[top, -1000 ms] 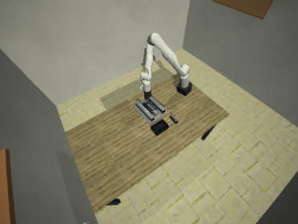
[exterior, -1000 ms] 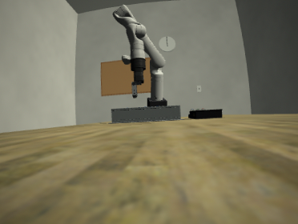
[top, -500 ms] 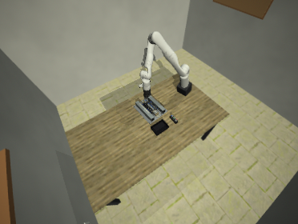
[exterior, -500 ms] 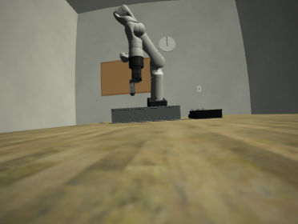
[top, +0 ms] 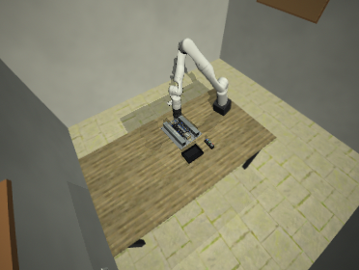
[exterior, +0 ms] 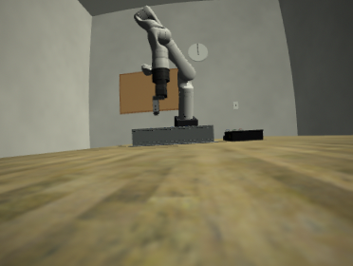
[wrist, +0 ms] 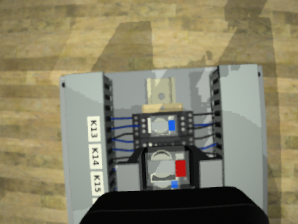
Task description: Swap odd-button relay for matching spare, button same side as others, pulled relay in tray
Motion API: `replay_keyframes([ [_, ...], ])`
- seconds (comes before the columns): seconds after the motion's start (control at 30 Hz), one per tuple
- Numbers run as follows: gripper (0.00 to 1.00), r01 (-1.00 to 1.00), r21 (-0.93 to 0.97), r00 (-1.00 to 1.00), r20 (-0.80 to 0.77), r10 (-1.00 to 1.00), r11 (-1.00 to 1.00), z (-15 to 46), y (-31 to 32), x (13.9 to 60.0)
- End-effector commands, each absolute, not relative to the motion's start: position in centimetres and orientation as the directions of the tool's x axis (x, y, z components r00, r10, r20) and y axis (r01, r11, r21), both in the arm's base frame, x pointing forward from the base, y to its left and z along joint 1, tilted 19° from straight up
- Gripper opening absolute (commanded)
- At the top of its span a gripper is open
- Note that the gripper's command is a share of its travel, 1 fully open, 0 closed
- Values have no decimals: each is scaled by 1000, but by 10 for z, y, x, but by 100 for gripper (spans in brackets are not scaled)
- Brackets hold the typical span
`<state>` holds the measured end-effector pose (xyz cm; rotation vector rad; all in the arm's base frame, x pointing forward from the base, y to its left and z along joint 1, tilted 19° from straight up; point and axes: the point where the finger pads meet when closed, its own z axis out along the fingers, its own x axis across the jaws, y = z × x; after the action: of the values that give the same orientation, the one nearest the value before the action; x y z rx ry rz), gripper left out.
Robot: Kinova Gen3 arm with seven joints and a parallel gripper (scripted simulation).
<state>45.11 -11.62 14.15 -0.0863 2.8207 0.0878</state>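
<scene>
My gripper (wrist: 166,160) is shut on the relay with the red test button (wrist: 181,168) and holds it above the grey socket panel (wrist: 162,145). In the exterior view the gripper (exterior: 156,108) hangs clear above the panel (exterior: 172,135) with the small dark relay between its fingers. A relay with a blue button (wrist: 162,125) sits in the row beside the K13 label. Another blue button (wrist: 174,184) shows just below the held relay. The spare relays stand in a small rack to the right of the panel (top: 180,131). The black tray (top: 192,154) lies in front of the panel.
A beige part (wrist: 161,92) sits at the far end of the relay row. Black wire combs run along both sides of the row. The arm's base (top: 222,106) stands behind the panel at the table's far edge. The black tray also shows in the exterior view (exterior: 243,135).
</scene>
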Motion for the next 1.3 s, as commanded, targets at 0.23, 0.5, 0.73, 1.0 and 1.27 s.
replay_keyframes([
  [0.23,0,-71,51,-948,-315,-52,996,139,-113,452],
  [0.5,0,-69,51,-948,-315,-50,996,137,-113,453],
  [0.73,0,-71,51,-948,-315,-51,996,136,-112,453],
  [1.0,0,-72,51,-948,-315,-52,996,135,-110,454],
  [1.27,0,-71,51,-948,-315,-51,996,134,-110,454],
])
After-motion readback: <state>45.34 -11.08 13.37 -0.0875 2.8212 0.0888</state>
